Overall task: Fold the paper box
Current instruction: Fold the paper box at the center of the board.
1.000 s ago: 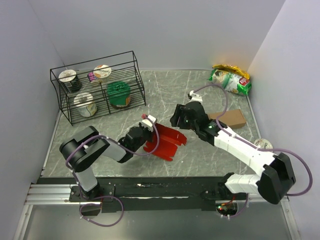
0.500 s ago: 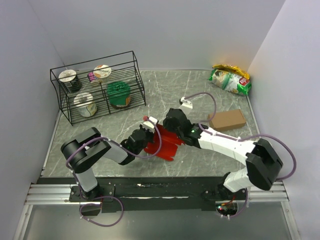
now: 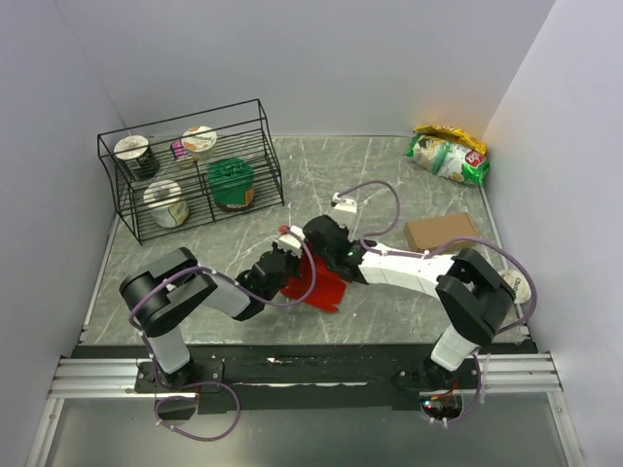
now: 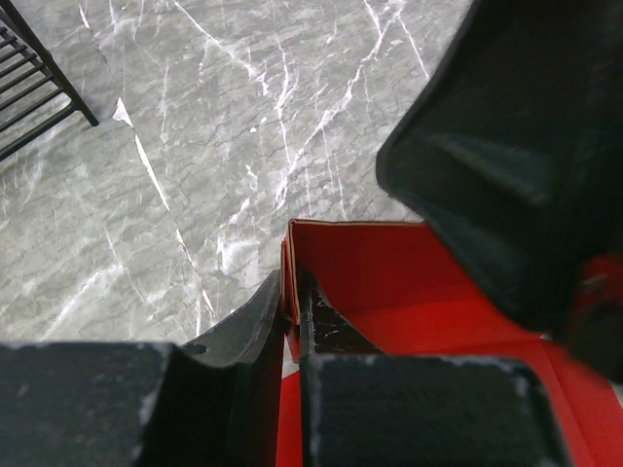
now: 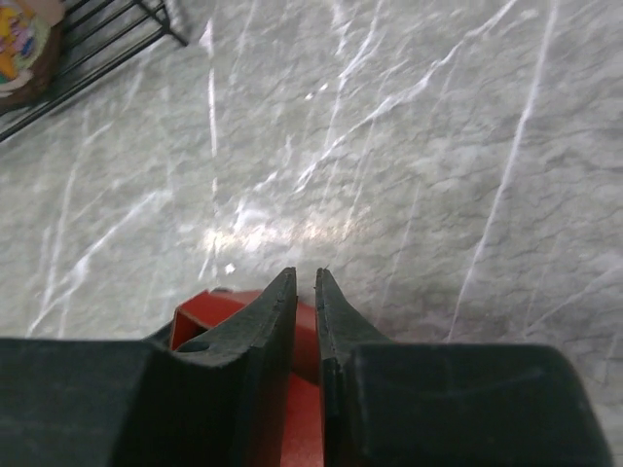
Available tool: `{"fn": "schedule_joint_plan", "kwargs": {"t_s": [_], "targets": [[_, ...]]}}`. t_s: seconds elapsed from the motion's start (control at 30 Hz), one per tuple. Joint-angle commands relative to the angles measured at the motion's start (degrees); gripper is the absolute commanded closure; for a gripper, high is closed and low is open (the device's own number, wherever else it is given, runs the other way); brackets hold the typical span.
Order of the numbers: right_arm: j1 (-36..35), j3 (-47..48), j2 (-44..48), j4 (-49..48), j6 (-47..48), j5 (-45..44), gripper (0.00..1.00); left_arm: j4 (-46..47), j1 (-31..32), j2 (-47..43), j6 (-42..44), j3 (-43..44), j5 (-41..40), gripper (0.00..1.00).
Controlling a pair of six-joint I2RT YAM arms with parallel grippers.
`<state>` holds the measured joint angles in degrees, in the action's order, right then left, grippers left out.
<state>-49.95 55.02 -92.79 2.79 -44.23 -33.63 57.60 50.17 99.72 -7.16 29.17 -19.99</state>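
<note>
The paper box [image 3: 319, 290] is a bright red creased card sheet lying in the middle of the grey table, with walls partly raised. My left gripper [image 3: 288, 261] is at its left edge. In the left wrist view this gripper [image 4: 290, 284] is shut on an upright red wall of the box [image 4: 389, 282]. My right gripper [image 3: 310, 249] reaches in from the right, just above the box's far edge. In the right wrist view its jaws [image 5: 305, 280] stand a thin slit apart over the red card [image 5: 200, 316]. Whether card is pinched between them does not show.
A black wire rack [image 3: 185, 165] holding several cups stands at the back left. A plain brown cardboard box [image 3: 441, 232] lies to the right, a snack bag [image 3: 448, 154] sits in the far right corner, and a round cup [image 3: 516, 284] is near the right wall.
The right arm has swung left and down onto the box, and its jaws have narrowed from wide open to a slit. The left gripper has kept its hold on the box's left wall.
</note>
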Motion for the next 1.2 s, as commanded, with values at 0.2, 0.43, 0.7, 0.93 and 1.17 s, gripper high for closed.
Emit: {"fn": "schedule_joint_plan", "kwargs": {"t_s": [0.2, 0.43, 0.7, 0.93, 1.17], "targets": [[-3.7, 5.1, -6.9, 8.9, -0.2, -7.8, 0.82, -6.2, 0.5, -0.7, -3.7, 0.7, 2.1, 0.67], [-3.8, 3.9, -7.0, 9.2, -0.7, -8.6, 0.82, -7.8, 0.4, -3.4, -4.5, 0.3, 4.2, 0.46], [-3.0, 3.7, -7.8, 8.7, -0.3, -6.9, 0.82, -7.1, -1.1, -7.1, -5.9, -2.0, 9.7, 0.30], [3.0, 1.8, -3.2, 3.8, 7.3, 4.1, 0.76, -5.0, -8.2, -12.3, -8.5, -6.1, 24.3, 0.16], [9.1, 3.0, -0.4, 5.1, 14.3, 13.6, 0.59, -3.0, -16.3, -16.9, -12.7, -7.9, 43.7, 0.04]]}}
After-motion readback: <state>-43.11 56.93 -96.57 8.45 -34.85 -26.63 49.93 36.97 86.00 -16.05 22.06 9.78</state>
